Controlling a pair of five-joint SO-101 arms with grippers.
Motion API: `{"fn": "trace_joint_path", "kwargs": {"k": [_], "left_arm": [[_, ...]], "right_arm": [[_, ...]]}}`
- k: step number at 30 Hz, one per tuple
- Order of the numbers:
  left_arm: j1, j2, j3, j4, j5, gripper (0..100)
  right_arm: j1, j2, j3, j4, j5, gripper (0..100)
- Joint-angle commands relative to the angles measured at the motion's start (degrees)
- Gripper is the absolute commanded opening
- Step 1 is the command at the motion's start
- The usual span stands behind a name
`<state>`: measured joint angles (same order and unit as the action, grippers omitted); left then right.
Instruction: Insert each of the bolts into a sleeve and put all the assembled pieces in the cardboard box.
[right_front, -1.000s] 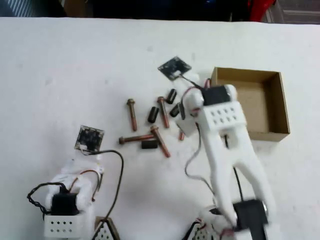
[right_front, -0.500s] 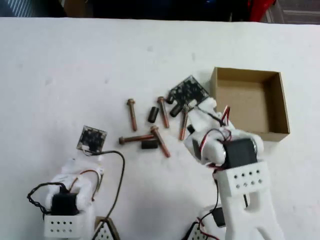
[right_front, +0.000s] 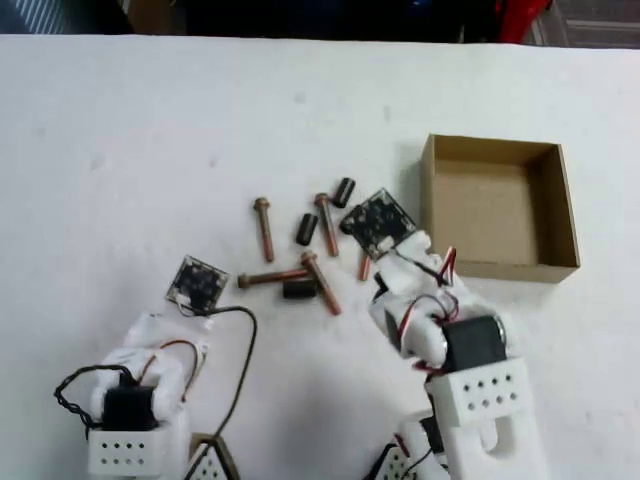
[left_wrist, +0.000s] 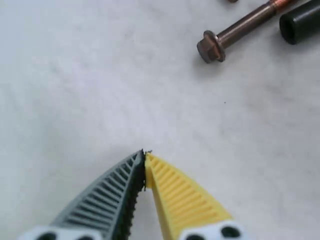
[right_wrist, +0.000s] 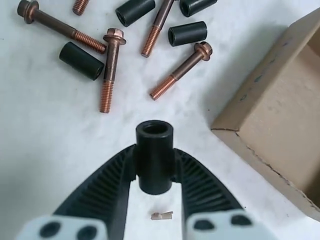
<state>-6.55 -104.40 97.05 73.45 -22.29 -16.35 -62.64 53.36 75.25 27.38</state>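
Note:
My right gripper (right_wrist: 154, 156) is shut on a black sleeve (right_wrist: 154, 150), held upright a little above the table, near a corner of the cardboard box (right_wrist: 280, 100). Beyond it lie several copper bolts, one (right_wrist: 181, 62) nearest and another (right_wrist: 110, 67) beside it, mixed with loose sleeves (right_wrist: 187, 33). From above, the right arm (right_front: 470, 375) stands near the front edge, between the bolt pile (right_front: 320, 283) and the box (right_front: 500, 265). My left gripper (left_wrist: 145, 159) is shut on nothing, low over bare table, short of a bolt head (left_wrist: 211, 46) and a sleeve (left_wrist: 300, 22).
The box floor (right_front: 495, 205) is bare. The left arm (right_front: 130, 400) sits at the front left corner, its cable looping across the table (right_front: 150, 130). Bolts and sleeves are scattered mid-table, one sleeve (right_front: 343, 192) farthest back.
The right arm has drawn back from beside the box toward the front edge, the sleeve staying in its gripper. The left wrist has shifted slightly to the right.

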Motion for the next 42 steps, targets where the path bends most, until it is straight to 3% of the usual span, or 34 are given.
{"fn": "trace_joint_path", "kwargs": {"k": [1,10,21,27,33,42], "left_arm": [[-0.3,-0.3,-0.1,0.0,-0.5,3],[-0.3,-0.3,-0.1,0.0,-0.5,3],[-0.3,-0.3,-0.2,0.0,-0.8,3],[-0.3,-0.3,-2.2,-1.1,-0.9,3],[-0.3,-0.3,-3.0,-3.3,-0.9,3],[0.2,-0.1,-9.6,1.1,-2.3,3]], "right_arm": [[0.1,-5.8,2.5,-2.4,-0.7,1.6],[0.0,-13.9,12.0,-7.9,-0.8,1.6],[-4.4,-15.0,14.3,-13.4,-11.3,1.6],[-5.5,-15.0,19.7,-22.2,-15.2,1.6],[-5.5,-15.0,23.5,-27.2,-15.4,1.6],[-5.5,-15.1,23.8,-31.1,-15.4,1.6]]}}
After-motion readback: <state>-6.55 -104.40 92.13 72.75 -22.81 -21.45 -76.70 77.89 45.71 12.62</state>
